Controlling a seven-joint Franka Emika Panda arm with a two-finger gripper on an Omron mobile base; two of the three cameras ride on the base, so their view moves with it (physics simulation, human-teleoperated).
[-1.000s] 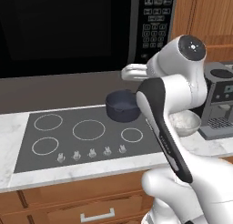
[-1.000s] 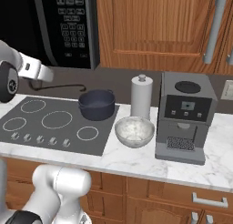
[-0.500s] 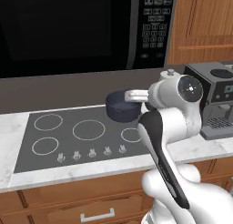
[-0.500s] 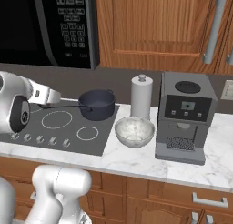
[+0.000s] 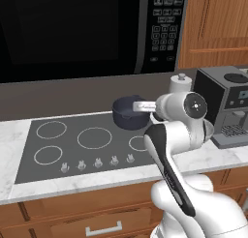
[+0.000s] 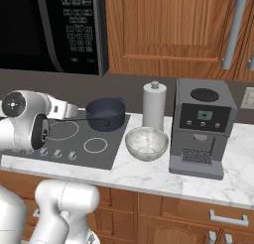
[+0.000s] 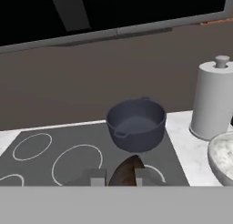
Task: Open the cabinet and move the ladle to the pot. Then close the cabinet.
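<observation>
lowered since a moment ago, gripper (image 7: 117, 178) pinches the brown ladle (image 7: 125, 171); pot (image 7: 136, 124) sits just ahead, empty; release comes next, i judge.

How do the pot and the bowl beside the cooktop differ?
The pot is dark blue-black with straight sides and small handles; the bowl is pale, rounded and handleless. The pot sits on the cooktop, the bowl on the marble counter. Both are round, open and upright.

pot (image 6: 105, 113) on cooktop's (image 6: 74, 144) back right burner | paper towel roll (image 6: 154, 105) right of pot | bowl (image 6: 146, 143) before roll | coffee machine (image 6: 200, 127) right of bowl | cabinet (image 6: 173, 30) above
</observation>
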